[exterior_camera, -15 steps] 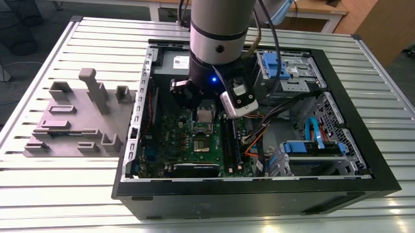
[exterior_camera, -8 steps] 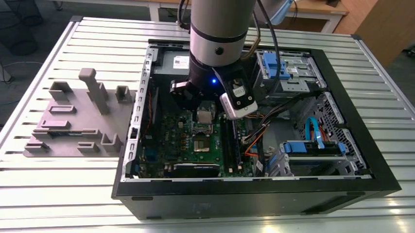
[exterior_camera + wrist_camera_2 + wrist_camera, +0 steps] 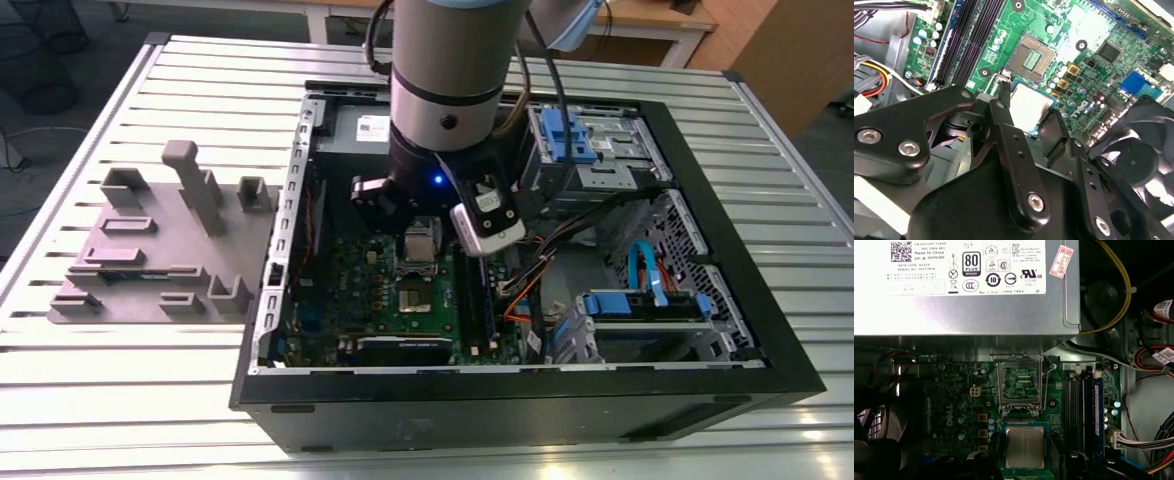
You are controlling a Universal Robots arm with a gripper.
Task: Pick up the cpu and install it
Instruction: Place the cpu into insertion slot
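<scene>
**A:** Where is the cpu just now?

**B:** Just beside the socket, on the side toward the grey power box; its silver top faces up, with a thin greenish rim around it; it lies square to the socket, not in it.

**A:** And the pincer?

**B:** Closed to the width of the cpu; in the second wrist view one black finger presses on each of two opposite edges, so the cpu is clamped between them; whether it touches the board beneath, I cannot tell.

**A:** How does the socket look?

**B:** In the second wrist view its field of contacts is uncovered, its metal frame raised; the wire lever runs along its edge.

**A:** What else lies near the socket?

**B:** The long dark memory slots run alongside it; a black fan sits a little farther off; coloured cables trail past the slots.

**A:** And from the exterior view?

**B:** The arm reaches straight down into the open computer case, over the socket; the case lies on its side on the slatted metal bench; a mauve-grey tray with upright blocks stands well apart from the socket, outside the case, toward the exterior view's left.
</scene>
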